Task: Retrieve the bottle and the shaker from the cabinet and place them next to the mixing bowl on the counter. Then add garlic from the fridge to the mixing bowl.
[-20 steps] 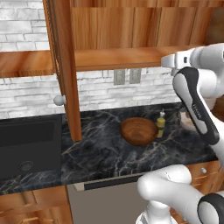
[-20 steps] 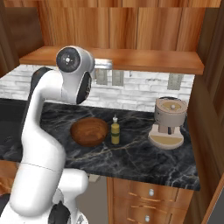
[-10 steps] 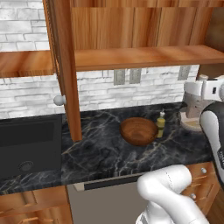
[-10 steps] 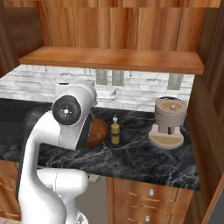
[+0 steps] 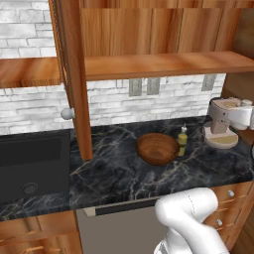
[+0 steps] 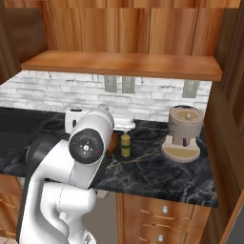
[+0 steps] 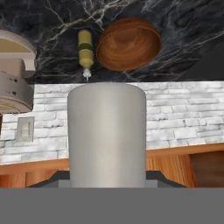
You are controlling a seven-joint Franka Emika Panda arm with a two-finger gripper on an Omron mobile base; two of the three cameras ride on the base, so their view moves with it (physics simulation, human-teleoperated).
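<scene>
In the hand view, a grey-silver shaker (image 7: 106, 131) stands large between the fingers of my gripper (image 7: 107, 176), which is shut on it. That view is rolled upside down, so the black marble counter (image 7: 183, 52) lies at its top. On the counter the olive-yellow bottle (image 5: 182, 141) (image 6: 125, 145) (image 7: 85, 49) stands upright just right of the wooden mixing bowl (image 5: 157, 148) (image 7: 127, 43). The cabinet's shelf (image 5: 158, 64) (image 6: 124, 64) is bare. Its door (image 5: 74, 74) hangs open, with a round knob (image 5: 67, 113).
A beige coffee machine (image 5: 221, 128) (image 6: 183, 131) (image 7: 13, 83) sits on the counter right of the bottle, with my white forearm (image 5: 244, 115) well to the left of it. A dark sink (image 5: 30, 158) lies at the left. Wooden drawers (image 6: 162, 219) sit below the counter. Wall outlets (image 5: 144, 86) are on the brick backsplash.
The arm has swung from up by the cabinet shelf down and to the right, toward the coffee machine. The bottle and the bowl have stayed where they were.
</scene>
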